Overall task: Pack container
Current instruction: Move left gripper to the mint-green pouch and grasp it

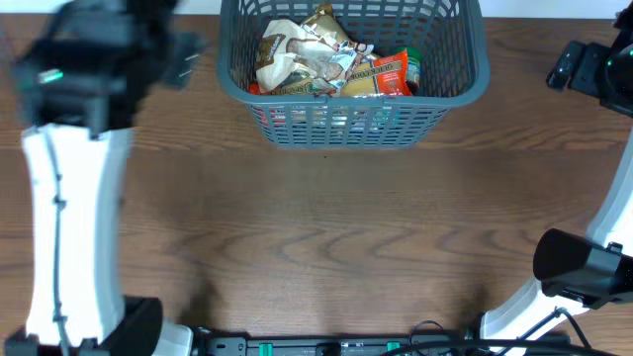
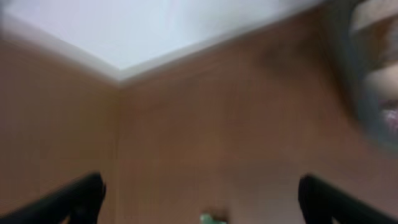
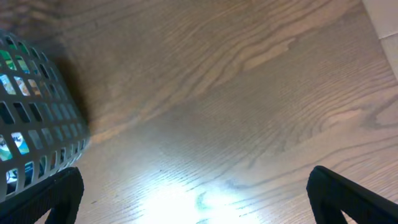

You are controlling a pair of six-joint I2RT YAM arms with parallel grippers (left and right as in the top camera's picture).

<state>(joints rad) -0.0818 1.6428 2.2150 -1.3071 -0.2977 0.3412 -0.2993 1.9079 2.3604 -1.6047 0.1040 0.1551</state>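
At far edge of brown wooden worktop (image 1: 326,227): large grey-blue lattice plastic basket (image 1: 346,124) holding crinkled food packets (image 1: 326,59), packing apparently not done yet; left hand (image 2: 199,183), right hand (image 3: 196,177) spread, empty.

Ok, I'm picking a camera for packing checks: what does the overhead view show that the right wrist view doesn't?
Only overhead: the open top of the basket with food packets piled inside, plus the left arm and right arm. Only right wrist: the right claw, fingers wide apart with nothing between, and glare on the wood. Both: the mesh wall of the basket, packet colours behind it, and the brown table.
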